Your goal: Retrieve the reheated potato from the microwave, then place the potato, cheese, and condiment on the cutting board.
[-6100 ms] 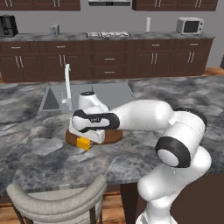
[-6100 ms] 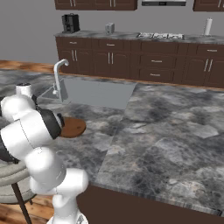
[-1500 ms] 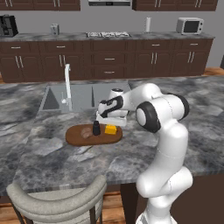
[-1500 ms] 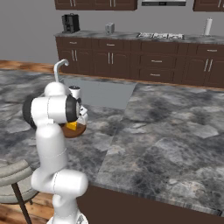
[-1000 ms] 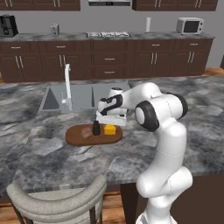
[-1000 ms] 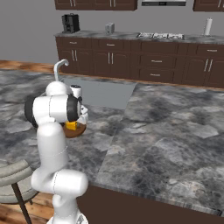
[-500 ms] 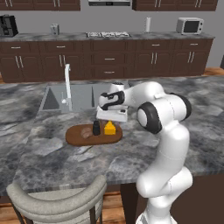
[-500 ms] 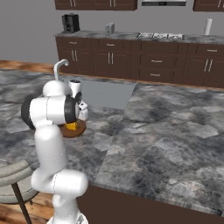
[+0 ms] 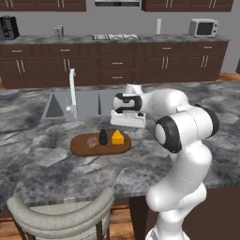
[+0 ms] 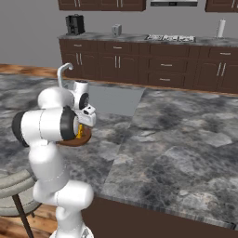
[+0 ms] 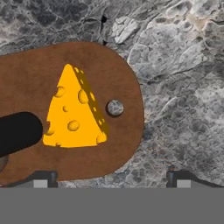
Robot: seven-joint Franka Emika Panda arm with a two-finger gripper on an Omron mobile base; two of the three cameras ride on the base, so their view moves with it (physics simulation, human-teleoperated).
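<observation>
The reddish-brown cutting board (image 9: 84, 147) lies on the grey stone counter in front of the sink. On it sit the dull-brown potato (image 9: 92, 144), the black condiment (image 9: 103, 137) and the yellow cheese (image 9: 117, 137), side by side from left to right. My gripper (image 9: 126, 125) hovers open just above and to the right of the cheese, touching nothing. In the hand view the cheese (image 11: 74, 111) lies flat on the cutting board (image 11: 113, 70), the condiment (image 11: 17, 131) is at the left edge, and my gripper (image 11: 111, 181) holds nothing between its wide-apart tips. The microwave is on the far counter.
A sink (image 9: 84, 103) with a tall faucet (image 9: 72, 91) lies right behind the board. A grey chair back (image 9: 61, 215) stands at the counter's near edge. A small silver appliance (image 9: 202, 27) sits on the far counter, above dark cabinets (image 10: 153, 65).
The gripper has opened, let go of the cheese and risen up and to the right. The cheese stays on the board beside the condiment.
</observation>
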